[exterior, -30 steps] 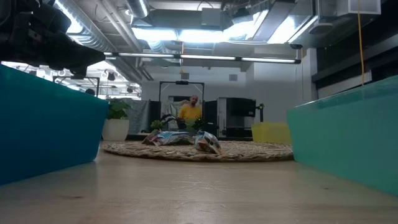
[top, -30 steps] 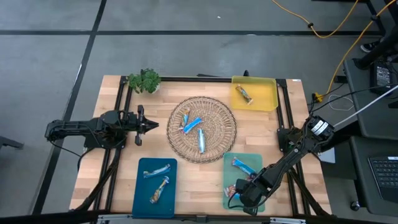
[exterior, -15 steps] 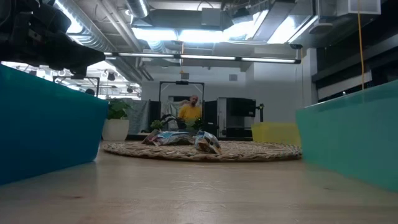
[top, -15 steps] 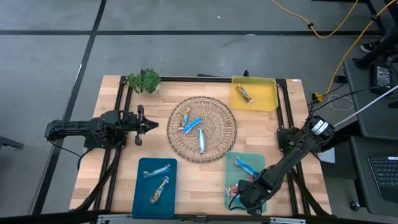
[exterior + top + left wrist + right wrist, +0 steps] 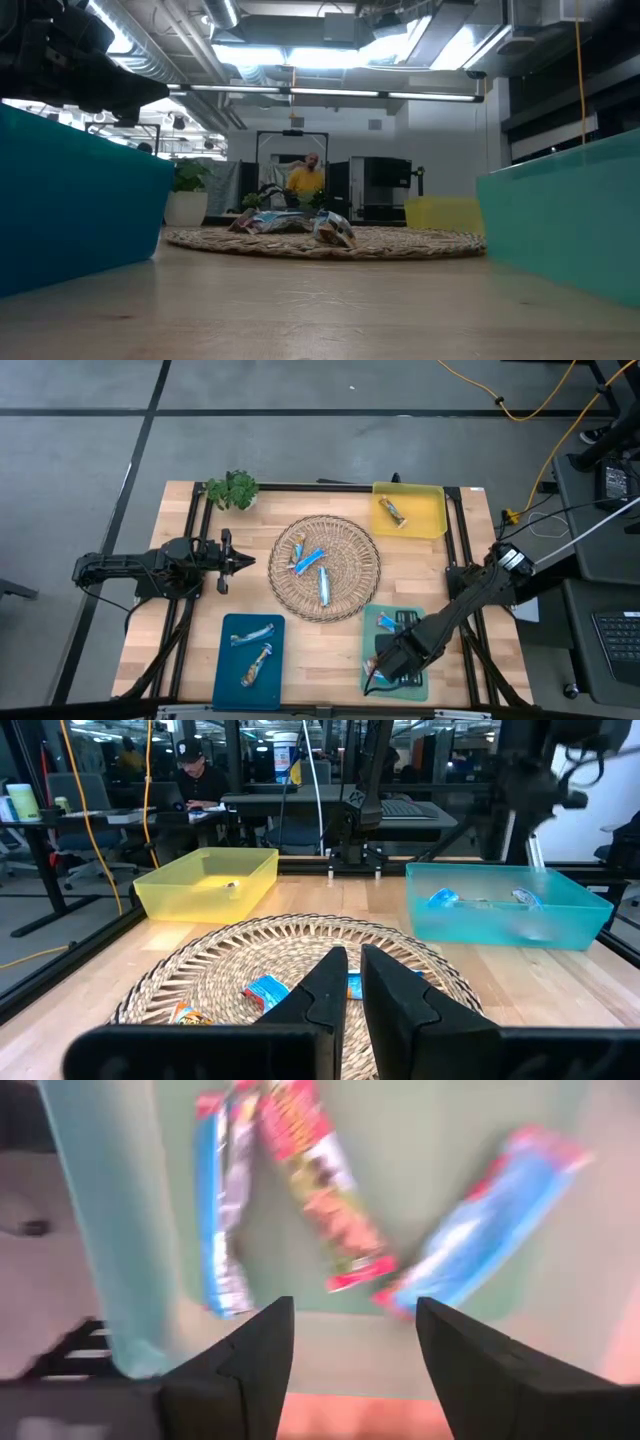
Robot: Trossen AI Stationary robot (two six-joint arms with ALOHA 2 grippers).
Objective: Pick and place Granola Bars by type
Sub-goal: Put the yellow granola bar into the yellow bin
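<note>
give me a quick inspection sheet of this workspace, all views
surface: wooden table, a round woven mat at its middle.
job's things: three granola bars on the mat; one in the yellow tray; two in the blue tray; three in the green tray, by the right wrist view.
clutter: leafy sprig at a far corner.
grippers: left gripper beside the mat, jaws nearly shut, empty; right gripper above the green tray, jaws open, empty.
cables: yellow cable on the floor.
surroundings: person in yellow far behind; another at a desk.
</note>
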